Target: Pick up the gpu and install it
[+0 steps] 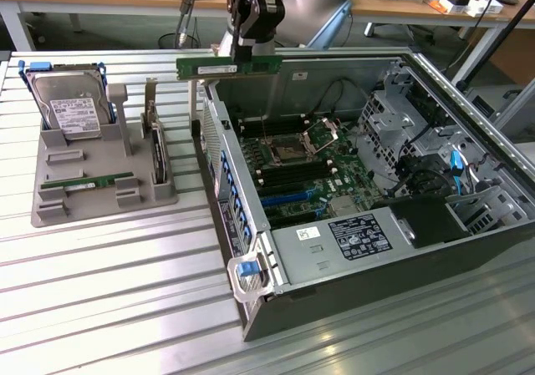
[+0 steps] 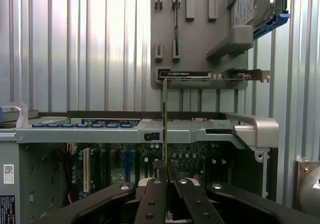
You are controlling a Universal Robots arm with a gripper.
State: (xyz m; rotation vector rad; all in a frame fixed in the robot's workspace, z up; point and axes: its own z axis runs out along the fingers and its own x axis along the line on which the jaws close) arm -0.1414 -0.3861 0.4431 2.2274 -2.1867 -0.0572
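We see the gripper (image 1: 242, 56) clenched on a RAM module (image 1: 209, 67), a long, thin green circuit-board stick with a white label. It is held level above the far rim of the open computer case (image 1: 359, 296). In the wrist view the black, riveted fingers (image 2: 152, 199) pinch the stick edge-on, so the RAM module (image 2: 165, 124) reads as a narrow upright line crossing the case's folded grey metal rim (image 2: 200, 126). Inside the case lies a green motherboard (image 1: 292, 174) with long black and blue slots, a square socket and bundled cables. The case's walls are dull sheet steel. Beside the case, toward the exterior view's left, a matte grey moulded tray (image 1: 92, 204) rests on the ribbed aluminium table (image 1: 109, 291). In the tray a silver hard drive (image 1: 71, 108) stands in blue rails, and a second green stick (image 1: 88, 181) lies flat in a slot. An upright dark card (image 1: 157, 158) with a metal bracket stands on the tray's side nearest the case.
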